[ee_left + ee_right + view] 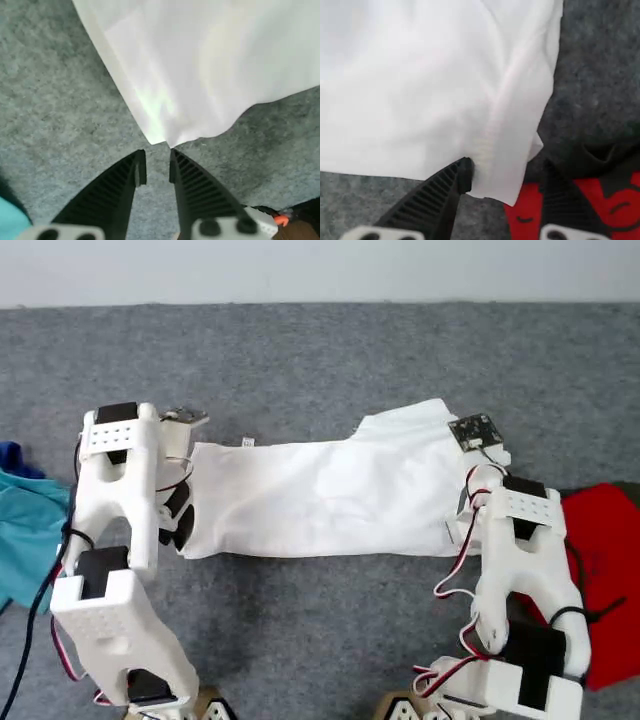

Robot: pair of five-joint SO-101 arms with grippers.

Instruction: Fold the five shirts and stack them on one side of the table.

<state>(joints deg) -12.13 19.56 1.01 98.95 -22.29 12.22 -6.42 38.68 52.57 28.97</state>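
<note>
Between the two arms: white shirt [320,495] lies flat on the grey table [300,350] as one long band.
Long axis: straight across, from one arm to the other, and a sleeve bulges out at the right arm's end.
Left gripper [156,167]: fingers only a narrow gap apart, nothing between them. The shirt's near corner sits just ahead of the tips.
Right gripper [507,182]: jaws spread wide, straddling the other near corner, one finger [455,182] right at the hem, no pinch.
Red shirt [605,540]: beside the right arm, partly under it.
Teal shirt [25,530]: on the left arm's outer side.
</note>
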